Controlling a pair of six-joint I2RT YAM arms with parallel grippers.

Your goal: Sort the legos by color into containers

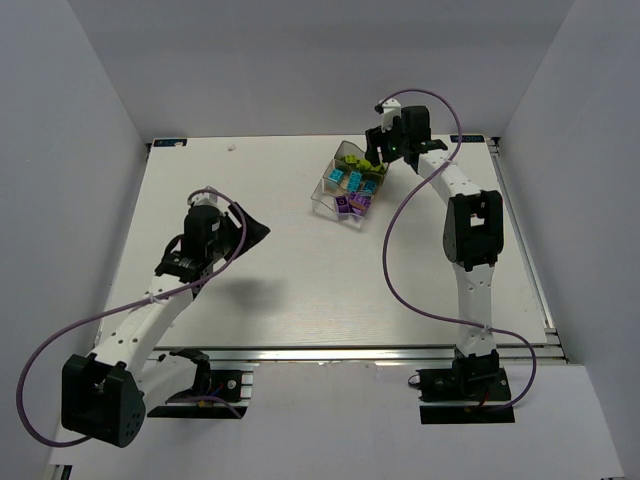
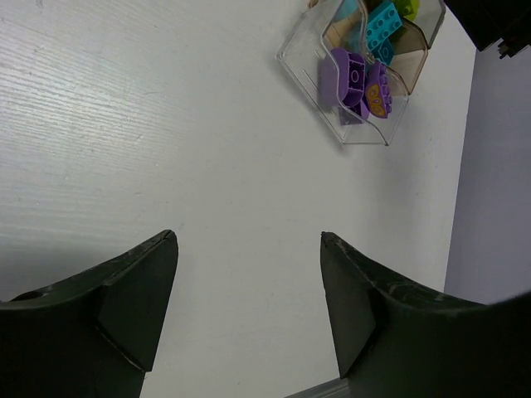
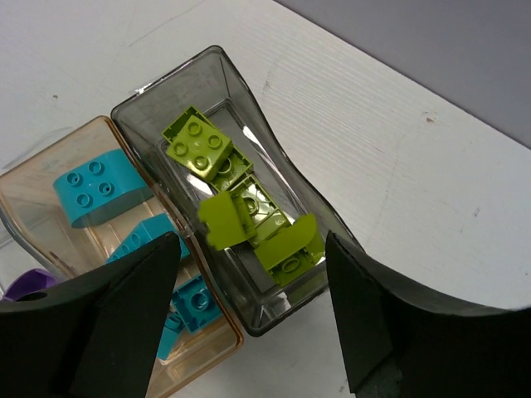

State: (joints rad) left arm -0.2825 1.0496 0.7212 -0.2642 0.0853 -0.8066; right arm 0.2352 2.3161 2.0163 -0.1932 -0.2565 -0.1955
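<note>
Right end effector (image 3: 250, 245) gaped over containers' (image 3: 124, 112) 1 o'clock lime legos (image 3: 199, 149), left end effector (image 2: 249, 240) open too; sorting seemingly done, retreat next

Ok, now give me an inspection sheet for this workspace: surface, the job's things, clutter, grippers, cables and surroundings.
Surface: white table, flat, with no loose bricks seen on it.
Job's things: tray at the back near the middle, with green bricks in the grey compartment, blue bricks in the tan middle one and purple bricks in the clear end.
Clutter: nothing seen.
Grippers: left gripper open and empty over bare table; right gripper open above the green compartment, gripping nothing.
Cables: one purple cable per arm, the left cable looping off the near edge and the right cable looping above the table.
Surroundings: plain white walls on three sides.
</note>
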